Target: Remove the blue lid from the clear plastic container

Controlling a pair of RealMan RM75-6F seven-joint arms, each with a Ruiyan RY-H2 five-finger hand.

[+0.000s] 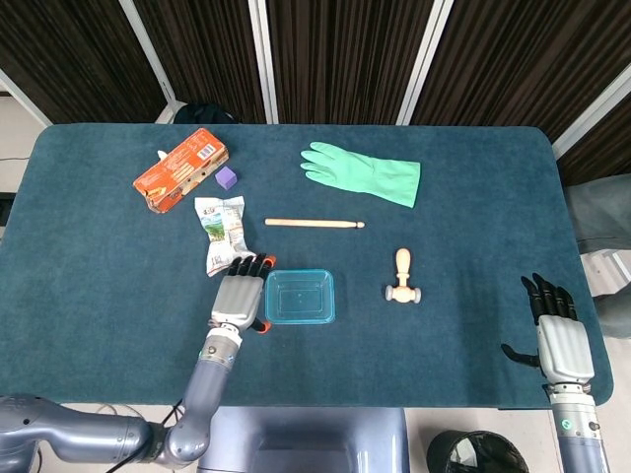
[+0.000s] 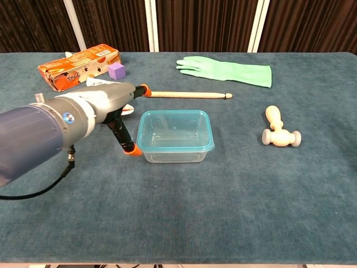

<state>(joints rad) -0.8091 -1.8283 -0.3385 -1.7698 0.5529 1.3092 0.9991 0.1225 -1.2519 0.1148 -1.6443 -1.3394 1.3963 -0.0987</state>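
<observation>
Container (image 1: 299, 297) of clear plastic sits near the table's (image 1: 473, 325) middle, its blue lid (image 2: 174, 130) seated on top. Just left of the container, the left hand (image 1: 237, 297) hovers with fingers apart, grasping nothing; its thumb tip lies by the container's near-left corner. Far right of the container, the right hand (image 1: 562, 340) hovers spread and empty at the table's edge.
</observation>
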